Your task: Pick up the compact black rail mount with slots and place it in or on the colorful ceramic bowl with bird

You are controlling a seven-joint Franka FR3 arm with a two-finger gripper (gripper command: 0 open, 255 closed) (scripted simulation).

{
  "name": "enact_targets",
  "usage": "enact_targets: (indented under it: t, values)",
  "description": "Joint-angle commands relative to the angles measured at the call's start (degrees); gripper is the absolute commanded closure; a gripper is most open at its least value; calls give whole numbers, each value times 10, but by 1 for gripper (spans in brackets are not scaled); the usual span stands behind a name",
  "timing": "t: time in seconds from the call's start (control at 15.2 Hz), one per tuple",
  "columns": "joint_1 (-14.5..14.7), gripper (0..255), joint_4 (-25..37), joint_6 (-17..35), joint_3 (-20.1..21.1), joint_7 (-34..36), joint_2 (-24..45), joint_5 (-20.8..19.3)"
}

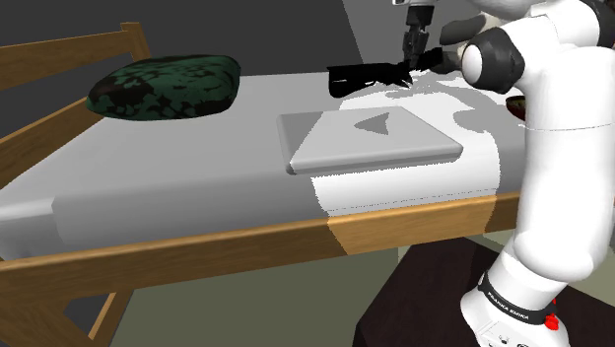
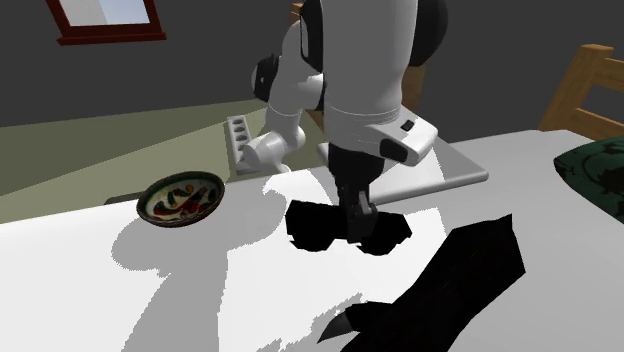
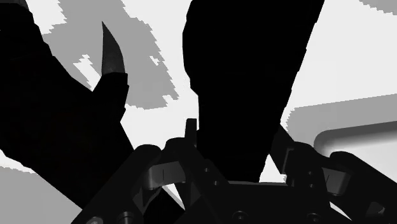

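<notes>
The black rail mount [image 1: 367,75] is a flat, jagged black piece on the white surface near its far edge. In the second exterior view the mount [image 2: 318,228] lies under the arm's hand. My gripper [image 1: 414,51] comes down on it from above and is shut on it, one finger on each side. In the wrist view the mount [image 3: 248,70] runs away from my gripper [image 3: 238,143] between the fingers. I cannot tell whether it rests on the surface or hangs just above it. The colourful bowl [image 2: 182,197] stands apart, toward the second exterior view's left; its rim [image 1: 515,104] peeks out by the arm.
A grey flat slab [image 1: 370,138] lies mid-surface, and a dark green patterned cushion [image 1: 166,84] sits at the shoulder view's left. A large black shape [image 2: 450,285] spreads beside the mount. A wooden frame [image 1: 197,246] edges the surface. A small grey holed block [image 2: 240,135] stands behind the bowl.
</notes>
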Motion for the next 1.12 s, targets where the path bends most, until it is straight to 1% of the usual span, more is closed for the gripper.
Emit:
enact_targets:
  t: [0.0,0.13,0.26,0.33,0.4,0.46,0.59,0.79,1.06]
  values:
    - [-19,255,46,-28,2,-1,19,15]
    - [-46,255,103,-61,7,0,43,34]
    - [-86,255,182,-104,16,4,77,60]
    - [-53,255,110,-76,4,-8,35,31]
    - [-29,255,59,-57,-7,-17,3,9]
    - [-12,255,18,-42,-14,-23,-25,-11]
    - [14,255,-48,-19,-24,-33,-77,-48]
    - [37,255,-122,2,-31,-42,-145,-99]
    - [47,255,-195,16,-33,-52,-226,-158]
